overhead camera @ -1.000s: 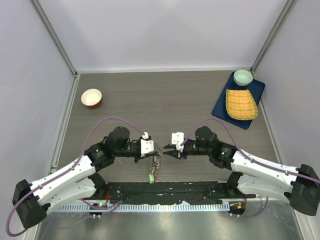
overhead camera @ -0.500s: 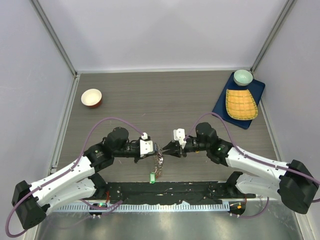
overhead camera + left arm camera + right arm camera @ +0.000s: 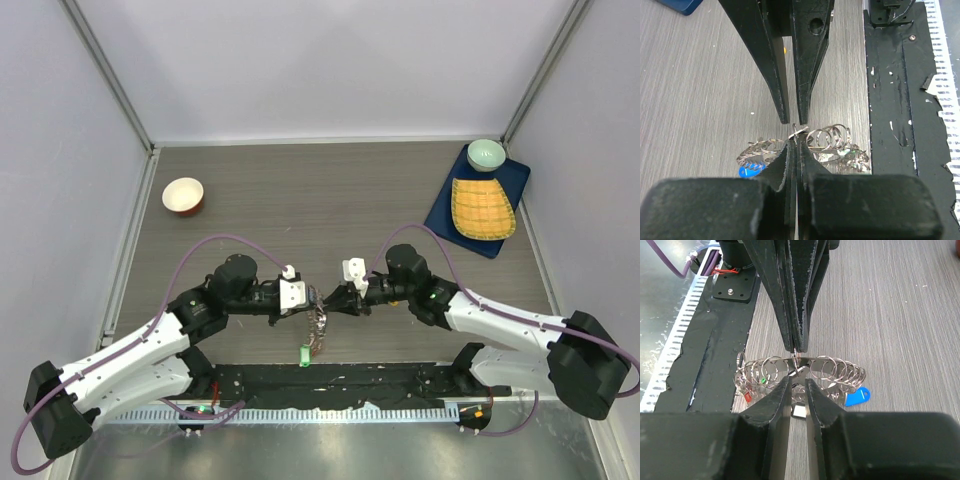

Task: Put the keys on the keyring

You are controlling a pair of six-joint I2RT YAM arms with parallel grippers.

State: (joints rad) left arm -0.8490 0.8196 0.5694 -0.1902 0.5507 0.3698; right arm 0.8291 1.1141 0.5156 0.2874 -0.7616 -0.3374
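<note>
The keyring [image 3: 832, 361], a grey metal band strung with many small split rings and silver keys [image 3: 832, 136], hangs just above the table between my two grippers. It carries blue [image 3: 858, 396], green [image 3: 761, 381] and red [image 3: 748, 396] tags. My left gripper [image 3: 314, 297] is shut on the keyring's top edge, with its tips pinched together in the left wrist view [image 3: 794, 136]. My right gripper [image 3: 332, 298] faces it tip to tip. In the right wrist view [image 3: 798, 381] it is open by a narrow gap, its tips on either side of a small ring on the band.
A red and white bowl [image 3: 183, 195] sits at the back left. A blue tray [image 3: 440, 213] at the back right holds a yellow bamboo mat [image 3: 482, 207] and a pale green bowl [image 3: 486, 153]. A black base plate [image 3: 330, 380] runs along the near edge under the hanging keys.
My right gripper has brought its tips closer together at the keyring by the left gripper. The left gripper has kept its hold and hardly moved.
</note>
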